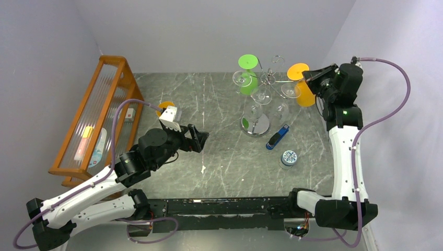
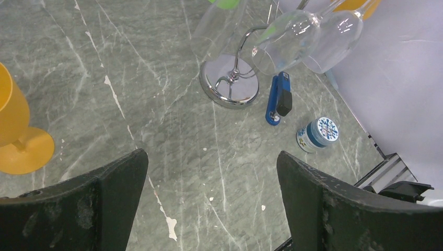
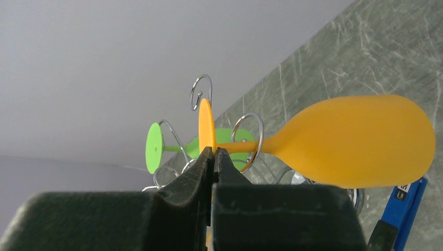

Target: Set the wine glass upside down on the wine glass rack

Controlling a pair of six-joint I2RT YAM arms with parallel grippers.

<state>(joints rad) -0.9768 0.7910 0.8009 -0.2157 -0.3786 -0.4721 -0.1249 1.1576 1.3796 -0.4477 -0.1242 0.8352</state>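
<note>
The smooth, matte orange plastic wine glass [image 1: 302,86] hangs upside down at the rack's 2 o'clock side in the top view, flat round foot uppermost, teardrop bowl below. In the right wrist view one curled loop of the shiny chrome wire wine glass rack [image 3: 247,140] seems to ring its thin stem. The right gripper [image 3: 213,152] is clenched on the rim of that foot disc, black fingers pressed together on the thin edge.

A green plastic wine glass [image 1: 247,74] hangs inverted at the rack's 11 o'clock, and clear glasses [image 1: 260,96] dangle between (their outlines are faint). The rack's round mirrored base rests on the veined grey-green marbled table [image 1: 219,157].

At the base's 4 o'clock lies a blue and black stapler [image 1: 277,137], then a round blue-patterned tin [image 1: 289,157]. The left gripper [image 1: 201,140] hovers at 9 o'clock, jaws spread wide, nothing between them. A second orange glass [image 2: 20,137] stands beside it, and an orange wooden slatted rack [image 1: 94,115] lines the table's 9 o'clock edge.
</note>
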